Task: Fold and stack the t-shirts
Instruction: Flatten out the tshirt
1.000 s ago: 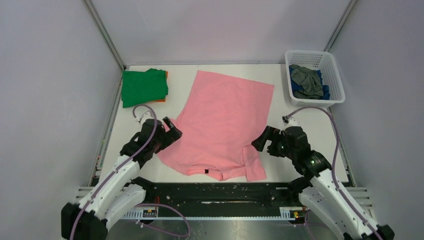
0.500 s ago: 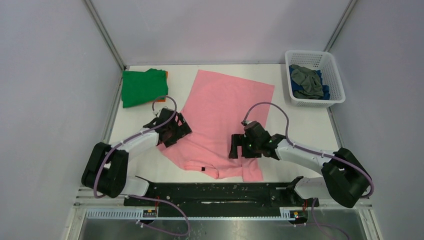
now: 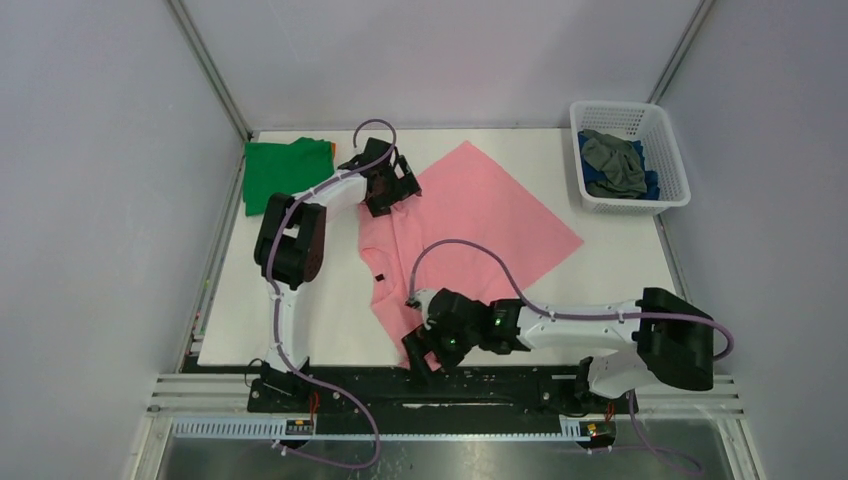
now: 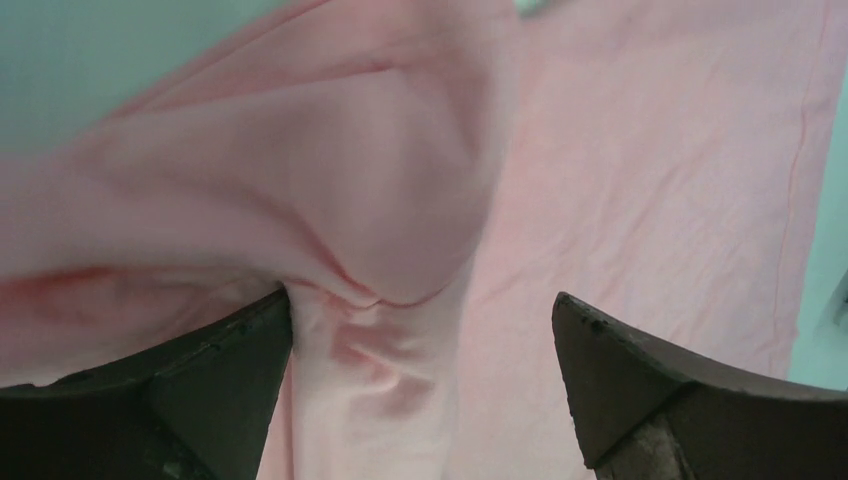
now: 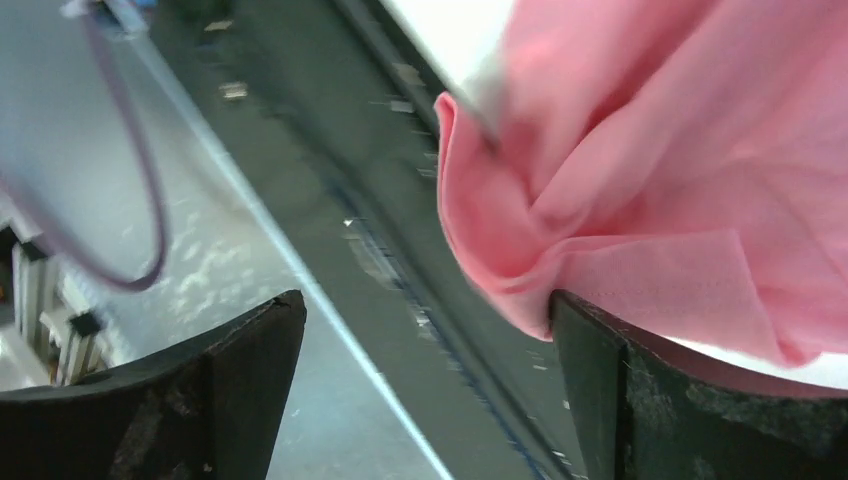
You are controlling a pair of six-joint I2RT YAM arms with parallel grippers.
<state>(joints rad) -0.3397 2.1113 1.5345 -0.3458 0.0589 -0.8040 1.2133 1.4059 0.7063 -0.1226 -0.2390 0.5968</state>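
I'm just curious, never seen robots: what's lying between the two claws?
The pink t-shirt lies there, wrinkled, running from the left claw at its far side to the right claw at its near corner. The overhead view shows this.

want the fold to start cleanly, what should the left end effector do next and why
Probably close the left end effector on the pink shirt: its jaws stand wide open and a bunched ridge of cloth lies between them, against one finger. Nothing looks gripped yet, so pulling now might slip.
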